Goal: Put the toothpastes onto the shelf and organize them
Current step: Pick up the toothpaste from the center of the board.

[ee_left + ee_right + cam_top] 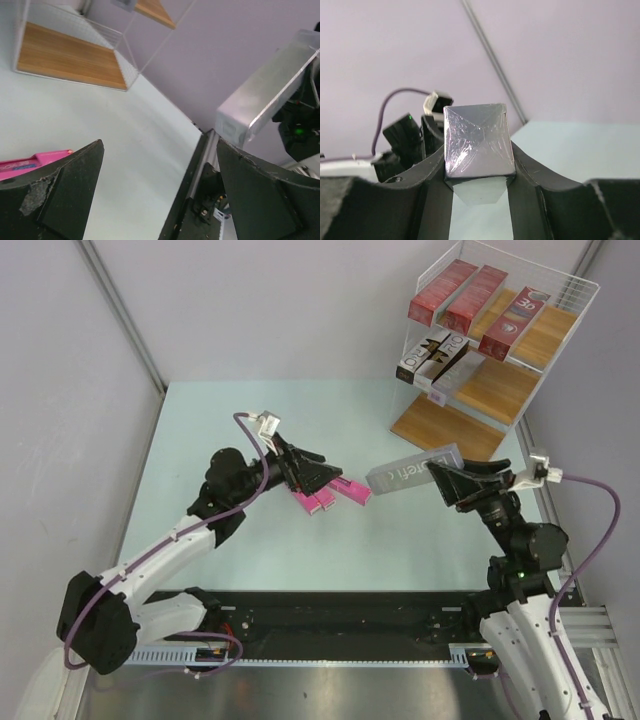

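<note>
Robotics lab test cell: plain pale grey partition walls [280, 300] joined by metal strips [118, 310] close in a pale green desk [400, 540]; the left arm [170, 550] and right arm [520, 550] sit on a black rail [340, 625] at its near edge. Purple cables [590, 483] trail from the arms; a small display shelf [452, 430] stands at the far right corner.

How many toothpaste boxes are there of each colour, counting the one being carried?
Dark red cartons: 3, on the top board of the shelf.
Silver-grey cartons: 4 as far as I can tell, 1 held in the right end effector, the rest bunched on the middle board.
Pink cartons: 3, on the table.
Total: 10.
</note>
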